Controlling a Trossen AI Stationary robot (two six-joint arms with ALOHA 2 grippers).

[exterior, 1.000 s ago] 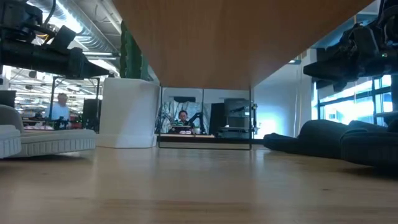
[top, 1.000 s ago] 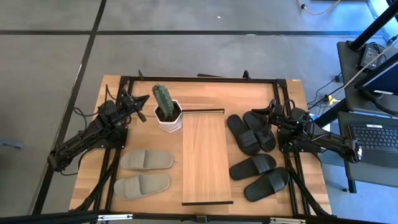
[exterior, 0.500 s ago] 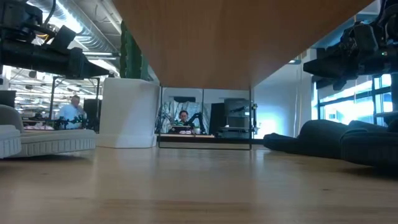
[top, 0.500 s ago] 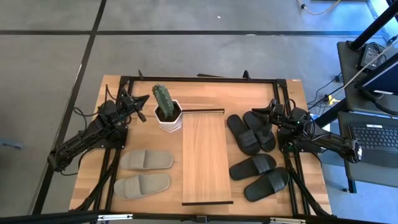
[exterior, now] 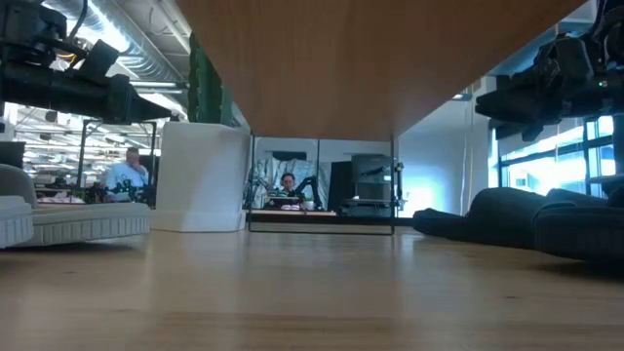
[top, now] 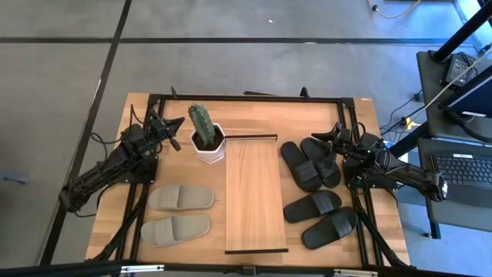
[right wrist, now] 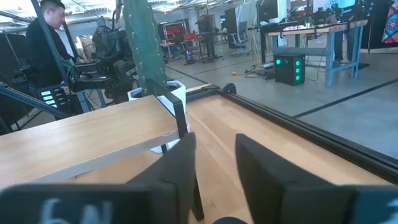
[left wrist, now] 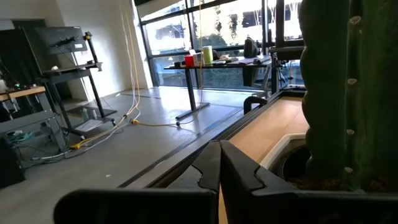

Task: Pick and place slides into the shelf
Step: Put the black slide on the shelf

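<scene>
Nothing is picked yet: the shelf [top: 256, 194] is bare. My right end effector [top: 335, 138], fingers apart, hovers over the black slides [top: 310, 164] right of it. Next I descend and grip. Left end effector [top: 174, 127], fingers together, waits beyond the grey slides [top: 179, 212].

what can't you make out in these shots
- Low view: the shelf fills the top, hiding the ceiling behind it.
- Low view: the grey-beige slides are cut off by the left edge, the black slides by the right.
- Left wrist view: the slides are out of frame.
- High view: both claws too small to judge.
</scene>
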